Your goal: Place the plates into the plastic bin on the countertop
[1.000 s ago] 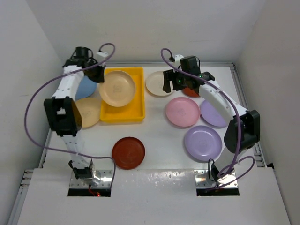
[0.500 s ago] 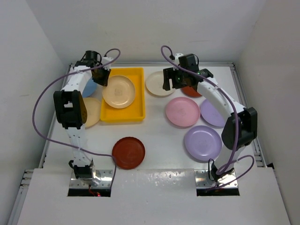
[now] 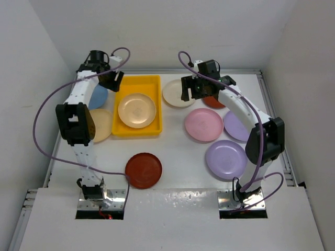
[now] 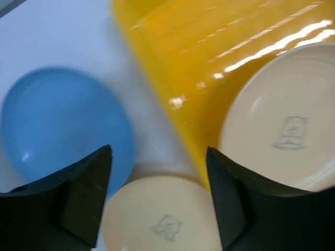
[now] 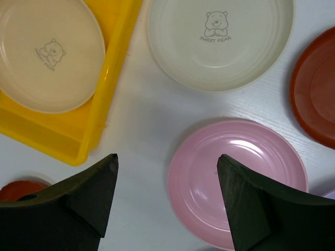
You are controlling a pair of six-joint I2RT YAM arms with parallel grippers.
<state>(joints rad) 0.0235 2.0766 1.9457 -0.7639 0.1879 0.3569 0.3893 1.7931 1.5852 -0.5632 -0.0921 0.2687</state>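
So far: 1 plate in, 8 out. L: blue plate (image 3: 99,97) + tan plate (image 3: 103,125) on tabletop (image 3: 178,157) beside plastic bin (image 3: 149,83). Left pincer (image 3: 111,80) wide open, empty, arm stretched to bin's far-left corner. Tan-yellow plate (image 3: 137,110) flat in bin; dark red plate (image 3: 143,170) near front. R: right pincer (image 3: 192,90) agape, empty, above cream plate (image 3: 175,94) edge; pink plate (image 3: 204,124), lavender plates (image 3: 226,159), 2nd dark red plate (image 5: 319,89) waiting.
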